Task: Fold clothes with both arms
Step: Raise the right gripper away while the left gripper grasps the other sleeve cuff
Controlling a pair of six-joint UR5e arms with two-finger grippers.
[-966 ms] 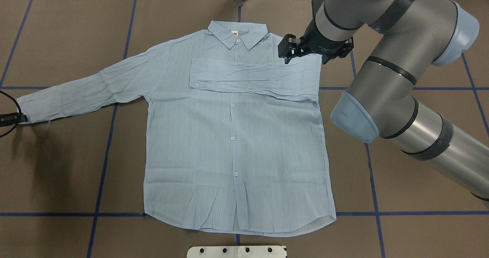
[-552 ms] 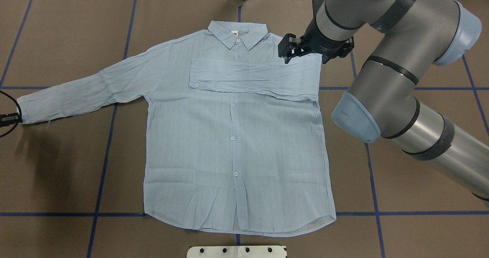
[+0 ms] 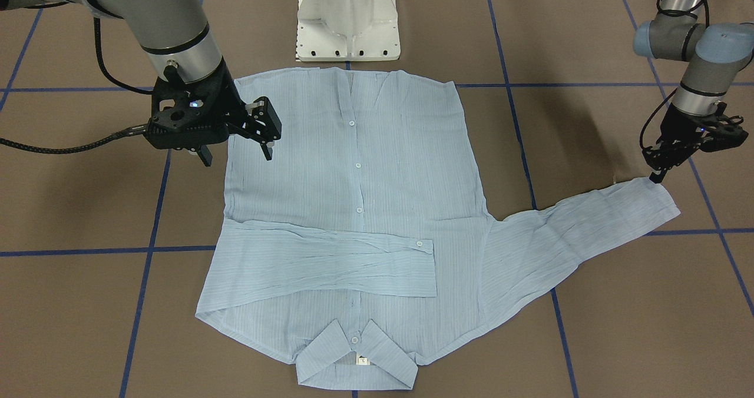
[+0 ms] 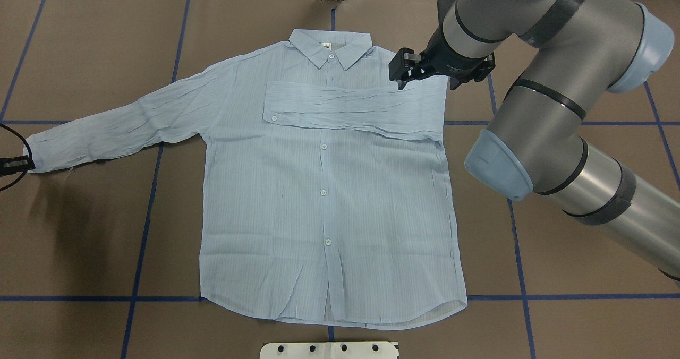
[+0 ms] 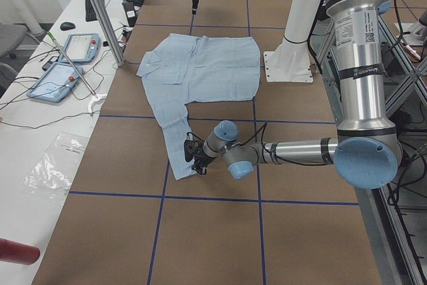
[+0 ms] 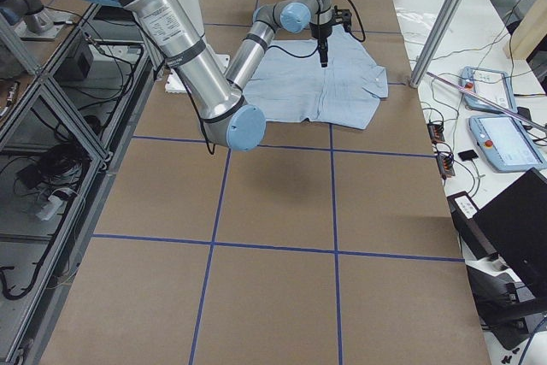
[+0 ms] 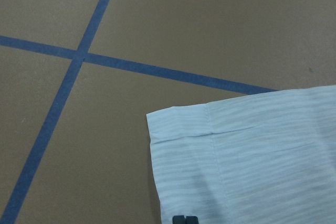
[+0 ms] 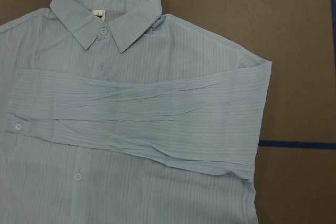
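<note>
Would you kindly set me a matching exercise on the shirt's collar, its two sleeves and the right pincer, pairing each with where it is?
Things:
1 collar
2 folded sleeve
3 outstretched sleeve
4 right pincer

Places:
A over the shoulder of the shirt
B across the chest
C flat on the table, cuff by the left pincer
D at the shirt's end farthest from the white pedestal

Pairs: 1-D; 2-B; 3-C; 4-A

setting: brown table top (image 4: 79, 231), blue tape grid (image 4: 79, 298)
white side bench (image 5: 20, 118) at frame left, left-end view: two blue pendants (image 5: 79, 48), metal post (image 5: 100, 11)
</note>
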